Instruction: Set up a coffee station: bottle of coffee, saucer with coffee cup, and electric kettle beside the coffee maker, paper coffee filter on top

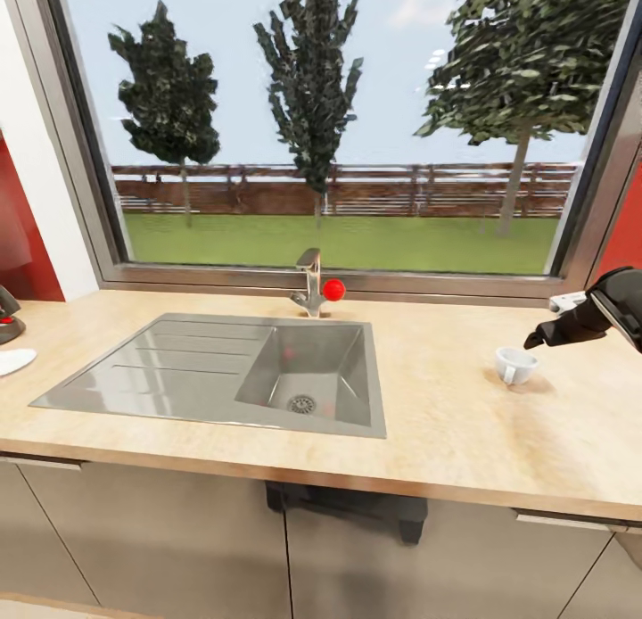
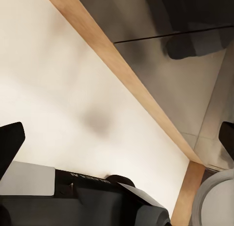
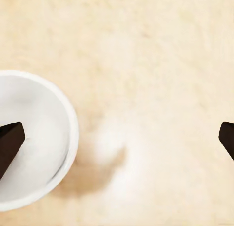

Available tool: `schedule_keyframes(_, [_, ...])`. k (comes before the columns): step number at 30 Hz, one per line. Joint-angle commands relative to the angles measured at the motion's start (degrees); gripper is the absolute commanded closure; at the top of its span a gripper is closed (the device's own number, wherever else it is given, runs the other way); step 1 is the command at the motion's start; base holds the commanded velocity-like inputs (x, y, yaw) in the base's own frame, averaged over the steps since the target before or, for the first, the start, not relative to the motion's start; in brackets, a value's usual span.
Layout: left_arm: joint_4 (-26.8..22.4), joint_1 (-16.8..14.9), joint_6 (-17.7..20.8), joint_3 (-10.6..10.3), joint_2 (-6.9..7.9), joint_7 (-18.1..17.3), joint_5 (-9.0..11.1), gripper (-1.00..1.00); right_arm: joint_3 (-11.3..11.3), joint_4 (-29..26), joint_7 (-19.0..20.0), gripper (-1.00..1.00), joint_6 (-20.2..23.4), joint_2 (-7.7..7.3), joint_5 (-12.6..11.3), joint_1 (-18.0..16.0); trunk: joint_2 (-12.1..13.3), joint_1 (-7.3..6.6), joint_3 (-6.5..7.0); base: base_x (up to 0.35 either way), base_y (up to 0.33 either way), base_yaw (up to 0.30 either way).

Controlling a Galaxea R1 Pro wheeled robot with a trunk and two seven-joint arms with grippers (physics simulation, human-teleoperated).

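A white coffee cup (image 1: 515, 366) stands upright on the wooden countertop (image 1: 446, 423), right of the sink. My right gripper (image 1: 538, 340) reaches in from the right edge and hovers just above and behind the cup. In the right wrist view the cup (image 3: 34, 138) lies under one dark fingertip (image 3: 9, 143). The other fingertip (image 3: 227, 137) is far off over bare counter, so this gripper (image 3: 119, 140) is open and holds nothing. A white saucer (image 1: 13, 360) pokes in at the counter's left edge. My left gripper (image 2: 119, 143) is open, pointing down at the floor.
A steel sink (image 1: 223, 378) with a drainboard fills the counter's middle, with a faucet (image 1: 310, 284) and red knob (image 1: 333, 289) behind it. A black appliance with a red button (image 1: 7, 320) sits at far left. Grey cabinet fronts (image 2: 170, 74) run below.
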Motion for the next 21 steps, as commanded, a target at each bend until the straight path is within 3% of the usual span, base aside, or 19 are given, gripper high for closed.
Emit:
schedule_keyframes(1, [0.01,-0.03,0.51,0.45,0.01,-0.22,-0.20,-1.00,0.34,-0.07,0.22,-1.00,0.15,-0.09,0.03,-0.07,-0.03,0.00,-0.07,-0.002,0.000,0.000])
schedule_keyframes(21, [0.01,-0.03,0.51,0.45,0.01,-0.22,-0.20,-1.00,0.36,-0.02,0.21,-1.00,0.15,0.03,-0.17,-0.07,-0.03,0.00,-0.97,0.000,0.000,0.000])
